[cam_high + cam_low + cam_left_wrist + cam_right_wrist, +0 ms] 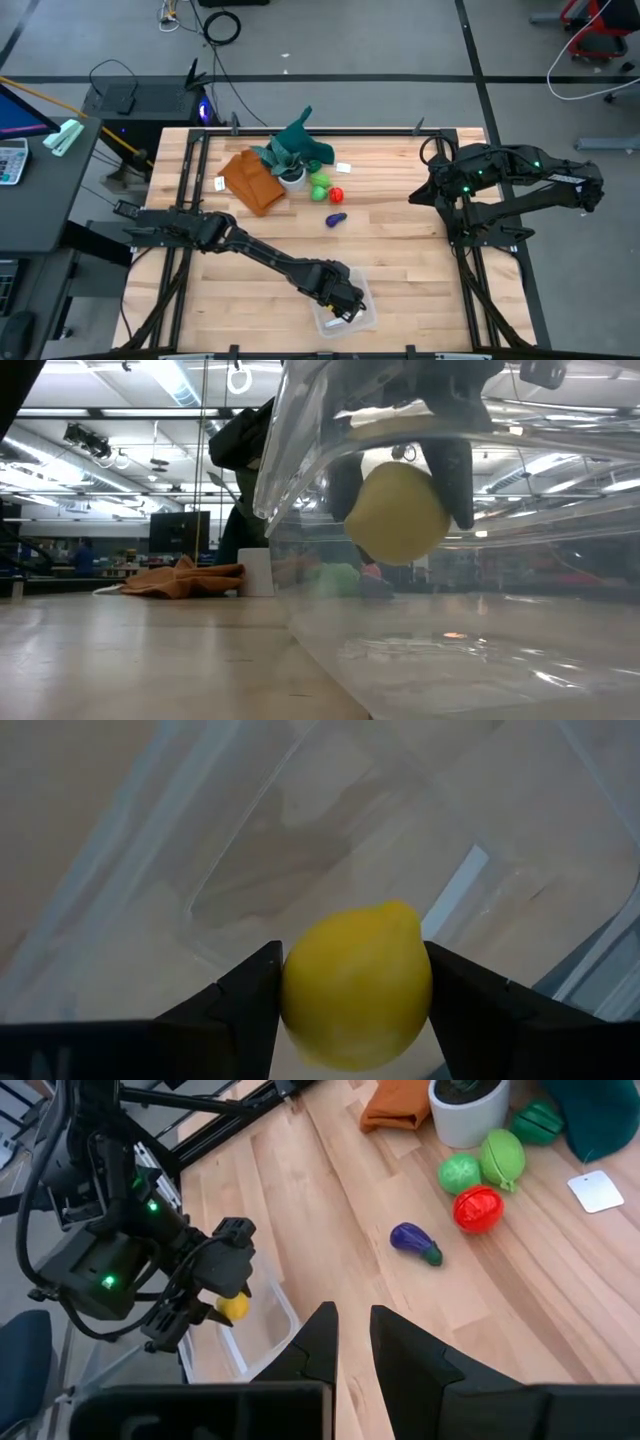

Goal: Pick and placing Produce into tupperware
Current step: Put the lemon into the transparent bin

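- L gripper (355,1005) clamped on the yellow fruit (357,985), one finger (235,1010) each side; held above the tupperware floor, not resting on it.
- Yellow fruit is lemon-shaped, slightly elongated. In L wrist view the nub end points away from the wrist, so long axis runs roughly along the fingers. Low view shows it hanging inside the clear wall (300,480), fingers reaching down into it.
- Tupperware (362,318) sits at the near table edge, centre-ish, upright; nothing else in it afaict.
- Remaining produce well apart from it, mid-table: purple piece (415,1243) lies alone, long axis diagonal, green-capped end pointing away from the pot. Red piece (478,1209) and two green pieces (459,1173) (503,1157) clustered, touching or nearly so, just beside the white pot (466,1110).
- Orange cloth (250,180) next to pot, other side.
- R gripper (352,1342) slightly open, empty, parked over the right side of the table (400,240).
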You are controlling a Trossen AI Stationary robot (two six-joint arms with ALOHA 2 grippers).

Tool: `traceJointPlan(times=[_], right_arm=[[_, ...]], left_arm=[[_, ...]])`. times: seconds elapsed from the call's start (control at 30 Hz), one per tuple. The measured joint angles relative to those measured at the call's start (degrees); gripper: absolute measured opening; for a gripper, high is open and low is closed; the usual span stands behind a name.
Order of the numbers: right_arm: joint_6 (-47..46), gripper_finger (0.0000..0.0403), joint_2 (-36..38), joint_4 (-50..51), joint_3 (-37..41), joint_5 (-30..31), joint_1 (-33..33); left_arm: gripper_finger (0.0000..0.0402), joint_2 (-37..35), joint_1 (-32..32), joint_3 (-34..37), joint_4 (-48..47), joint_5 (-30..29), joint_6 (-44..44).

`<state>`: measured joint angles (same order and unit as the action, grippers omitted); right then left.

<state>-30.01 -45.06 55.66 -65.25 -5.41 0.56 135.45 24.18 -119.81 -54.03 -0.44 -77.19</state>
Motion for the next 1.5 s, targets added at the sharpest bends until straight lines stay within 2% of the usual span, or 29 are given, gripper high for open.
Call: traceJointPlan(times=[1.5], right_arm=[[0.2,0.003,0.0,0.0,0.0,0.8,0.0]], left_arm=[[0.0218,0.6,-1.5,0.4,0.6,-0.6,5.4]])
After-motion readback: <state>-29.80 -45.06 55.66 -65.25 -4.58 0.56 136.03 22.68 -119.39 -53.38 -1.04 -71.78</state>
